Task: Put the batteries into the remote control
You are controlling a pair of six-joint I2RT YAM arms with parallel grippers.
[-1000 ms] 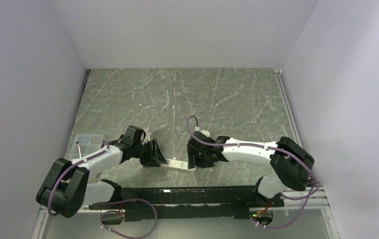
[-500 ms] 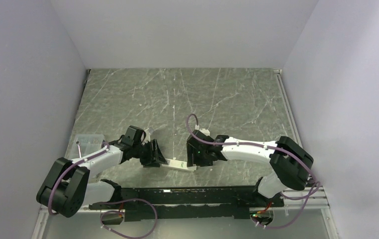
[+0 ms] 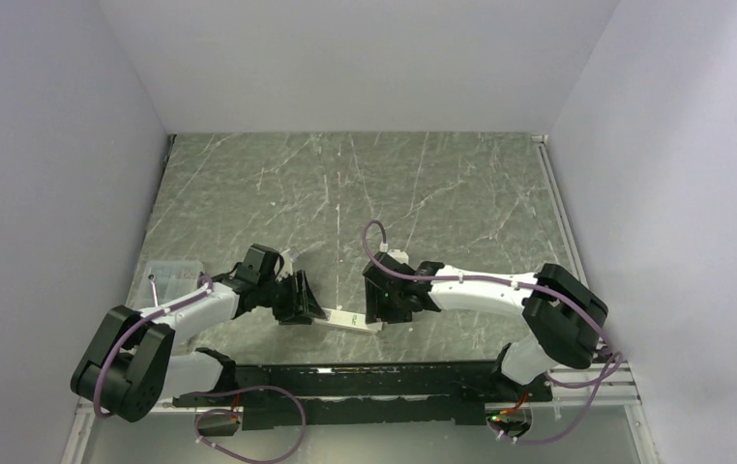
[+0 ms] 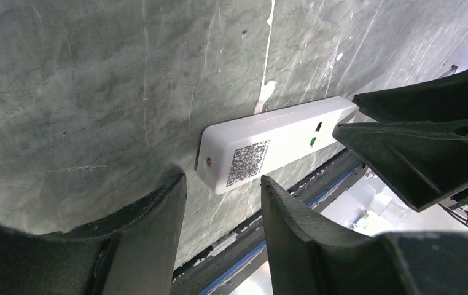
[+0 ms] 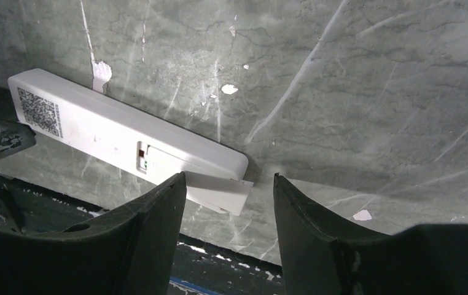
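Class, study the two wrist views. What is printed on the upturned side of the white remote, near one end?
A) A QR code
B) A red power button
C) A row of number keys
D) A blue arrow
A: both wrist views show a square black-and-white QR code on the upturned side of the remote control, close to one end.

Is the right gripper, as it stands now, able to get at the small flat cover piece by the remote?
Probably yes. The right gripper is open and the cover piece lies just ahead of its gap, nothing between. It lies flat against the remote control, so pinching may be awkward.
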